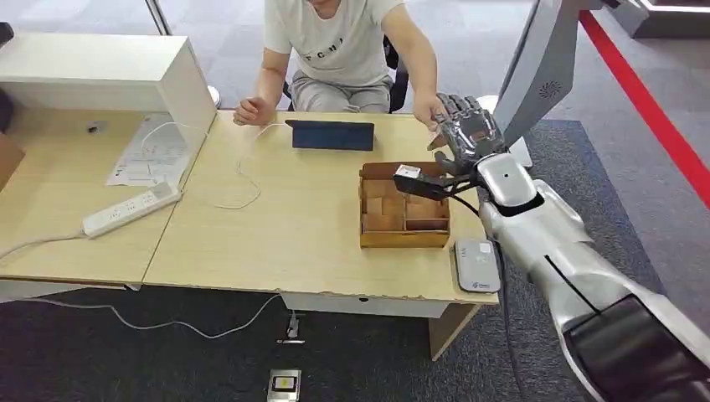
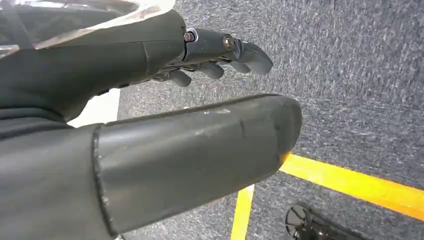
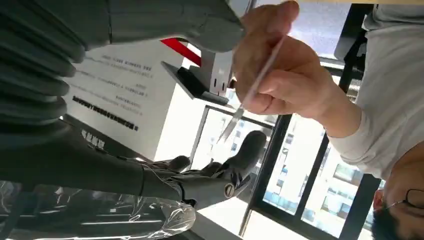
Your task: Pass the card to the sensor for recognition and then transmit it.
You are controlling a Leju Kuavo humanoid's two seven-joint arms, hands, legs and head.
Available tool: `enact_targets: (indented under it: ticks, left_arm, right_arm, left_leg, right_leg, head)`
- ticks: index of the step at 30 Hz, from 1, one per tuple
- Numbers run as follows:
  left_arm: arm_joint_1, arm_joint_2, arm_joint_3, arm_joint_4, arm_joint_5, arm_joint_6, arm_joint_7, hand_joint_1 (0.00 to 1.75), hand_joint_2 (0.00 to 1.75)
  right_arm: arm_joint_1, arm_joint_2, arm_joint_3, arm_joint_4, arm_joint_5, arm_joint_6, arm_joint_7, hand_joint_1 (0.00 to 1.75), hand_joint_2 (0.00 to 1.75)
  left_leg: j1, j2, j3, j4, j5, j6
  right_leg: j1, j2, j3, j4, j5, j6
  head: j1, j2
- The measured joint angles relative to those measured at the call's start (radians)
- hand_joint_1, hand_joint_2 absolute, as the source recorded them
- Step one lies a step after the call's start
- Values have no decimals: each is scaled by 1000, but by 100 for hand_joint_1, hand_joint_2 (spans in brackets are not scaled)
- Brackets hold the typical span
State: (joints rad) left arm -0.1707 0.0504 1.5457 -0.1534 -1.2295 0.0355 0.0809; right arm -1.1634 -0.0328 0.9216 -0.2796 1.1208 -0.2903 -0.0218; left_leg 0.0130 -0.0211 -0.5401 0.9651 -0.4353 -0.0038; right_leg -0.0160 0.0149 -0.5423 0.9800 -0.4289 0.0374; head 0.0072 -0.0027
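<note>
Right hand (image 1: 465, 134) raised at desk (image 1: 276, 226) far right edge, fingers apart, empty. Person's hand (image 3: 280, 70) pinches card (image 3: 252, 90) beside it. Left hand (image 2: 150, 125) over floor, fingers apart, empty.

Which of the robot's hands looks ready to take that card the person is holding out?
The right hand, probably. It is raised at the table's far edge next to the person's hand, which holds the card just above its fingers. The left hand hangs over the carpeted floor.
</note>
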Motion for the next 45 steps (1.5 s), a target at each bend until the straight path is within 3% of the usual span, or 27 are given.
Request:
enact_targets:
  ticks: [3, 5, 11, 17, 21, 24, 27, 35, 40, 45]
  left_arm:
    - [0, 0, 0, 0, 0, -2, 2, 0, 0]
    - [0, 0, 0, 0, 0, -1, 5, 0, 0]
    - [0, 0, 0, 0, 3, -2, 5, 0, 0]
    - [1, 3, 0, 0, 3, -12, 10, 0, 0]
    - [2, 10, 0, 0, 1, -14, 5, 0, 0]
    - [2, 16, 0, 0, 10, -8, -9, 0, 0]
    - [3, 23, 0, 0, 22, 2, -12, 0, 0]
    - [4, 36, 0, 0, 40, 10, -11, 0, 0]
    - [3, 37, 0, 0, 51, 16, -10, 0, 0]
    - [1, 37, 0, 0, 43, 16, -17, 0, 0]
  right_arm:
    - [0, -3, -10, 0, 4, -19, -18, 0, 0]
    - [1, -6, -22, 0, -14, -83, -39, 0, 0]
    - [4, -33, -108, -8, -129, -192, -183, 0, 0]
    - [45, -84, -206, -54, -248, -188, -333, 0, 0]
    - [112, -134, -257, -136, -311, -128, -374, 0, 0]
    - [183, -194, -279, -253, -355, -61, -335, 0, 0]
    - [259, -262, -286, -396, -397, 9, -254, 0, 0]
    - [407, -414, -306, -754, -475, 86, -129, 0, 0]
    - [474, -454, -312, -914, -537, 94, -71, 0, 0]
    - [535, -456, -304, -1017, -594, 113, -2, 0, 0]
  left_leg:
    - [0, 0, 0, 0, 0, 0]
    - [0, 0, 0, 0, 0, 0]
    - [0, 0, 0, 0, 0, 0]
    - [0, 0, 0, 0, 0, 0]
    - [0, 0, 1, 0, 0, 0]
    - [0, -1, 1, 0, 0, 0]
    - [0, -1, 0, 0, 0, 0]
    - [0, 0, 0, 0, -1, 0]
    - [0, 0, 0, 0, -1, 0]
    - [0, 0, 0, 0, 0, 0]
  right_leg:
    - [0, 0, 0, 0, 0, 0]
    - [0, 0, 0, 0, 0, 0]
    - [0, 0, 0, 0, 0, 0]
    - [0, 0, 0, 0, 0, 0]
    - [0, 0, 0, -1, 0, 0]
    - [0, 0, 1, -1, 0, 0]
    - [0, 0, 0, -1, 0, 0]
    - [0, 0, 0, -1, 0, 0]
    - [0, 0, 0, -1, 0, 0]
    - [0, 0, 1, 0, 0, 0]
  head:
    - [0, 0]
    - [0, 0]
    - [0, 0]
    - [0, 0]
    - [0, 0]
    - [0, 0]
    - [0, 0]
    - [0, 0]
    - [0, 0]
    - [0, 0]
